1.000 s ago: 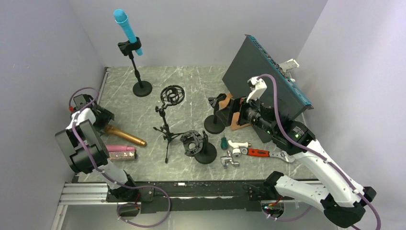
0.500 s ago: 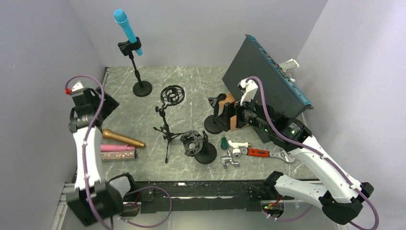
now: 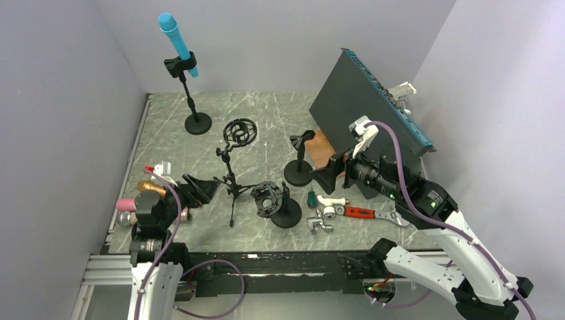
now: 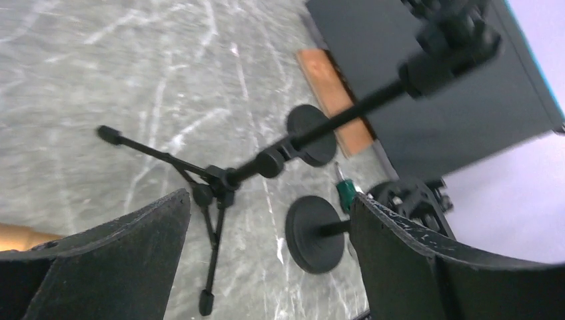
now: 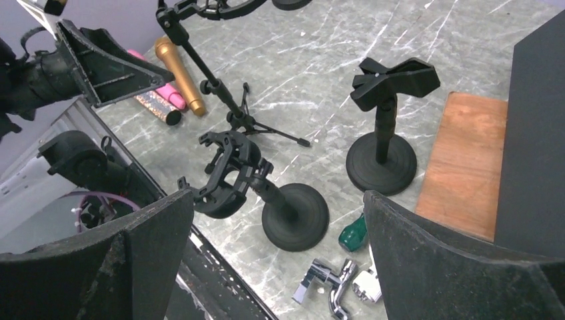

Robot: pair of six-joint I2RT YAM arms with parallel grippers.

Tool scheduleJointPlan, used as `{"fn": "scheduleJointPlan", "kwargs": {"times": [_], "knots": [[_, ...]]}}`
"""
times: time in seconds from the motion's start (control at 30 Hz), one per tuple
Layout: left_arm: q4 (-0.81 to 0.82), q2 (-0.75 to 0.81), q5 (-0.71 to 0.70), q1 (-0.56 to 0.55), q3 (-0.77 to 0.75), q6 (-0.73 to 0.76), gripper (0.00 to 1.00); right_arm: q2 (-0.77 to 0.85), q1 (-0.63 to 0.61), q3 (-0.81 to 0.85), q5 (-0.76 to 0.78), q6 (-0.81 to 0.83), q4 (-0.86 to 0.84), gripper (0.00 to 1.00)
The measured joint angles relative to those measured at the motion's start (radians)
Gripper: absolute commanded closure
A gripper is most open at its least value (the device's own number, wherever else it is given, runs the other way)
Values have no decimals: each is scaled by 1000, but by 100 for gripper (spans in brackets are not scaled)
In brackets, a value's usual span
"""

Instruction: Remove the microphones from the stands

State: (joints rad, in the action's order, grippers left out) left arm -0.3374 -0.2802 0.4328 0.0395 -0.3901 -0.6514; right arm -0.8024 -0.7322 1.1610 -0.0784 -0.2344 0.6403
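the mic, blue, sits in the clip of the stand at the far left of the table, high above the surface. its long axis is steeply tilted, with the head up and to the left and the tail poking out below the clip to the right. the left gripper is low at the near left, jaws spread wide with nothing between them. it points at the tripod, not at the mic, which neither wrist view shows. the mic lies farther back and much higher than it. the right gripper, likewise wide open and empty, hangs mid-right, well apart from the stand. the left arm looks the nearer. it would likely need to rise and turn to meet the barrel across its axis.
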Motion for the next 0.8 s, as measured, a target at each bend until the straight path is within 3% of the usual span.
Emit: {"fn": "scheduleJointPlan", "kwargs": {"times": [0.13, 0.23, 0.4, 0.5, 0.63, 0.8], "knots": [[94, 109, 130, -5, 116, -42, 2, 55, 0, -52, -8, 0, -5, 0], [199, 98, 187, -5, 193, -74, 14, 80, 0, -71, -6, 0, -1, 0], [391, -87, 246, -5, 267, -108, 39, 109, 0, -74, 4, -2, 13, 0], [532, -215, 296, -5, 287, -133, 48, 131, 0, -74, 23, -2, 34, 0], [694, -341, 373, -5, 287, -150, 52, 155, 0, -58, 62, 1, 89, 0], [784, -389, 428, -5, 278, -147, 54, 168, 0, -35, 110, 8, 130, 0]]}}
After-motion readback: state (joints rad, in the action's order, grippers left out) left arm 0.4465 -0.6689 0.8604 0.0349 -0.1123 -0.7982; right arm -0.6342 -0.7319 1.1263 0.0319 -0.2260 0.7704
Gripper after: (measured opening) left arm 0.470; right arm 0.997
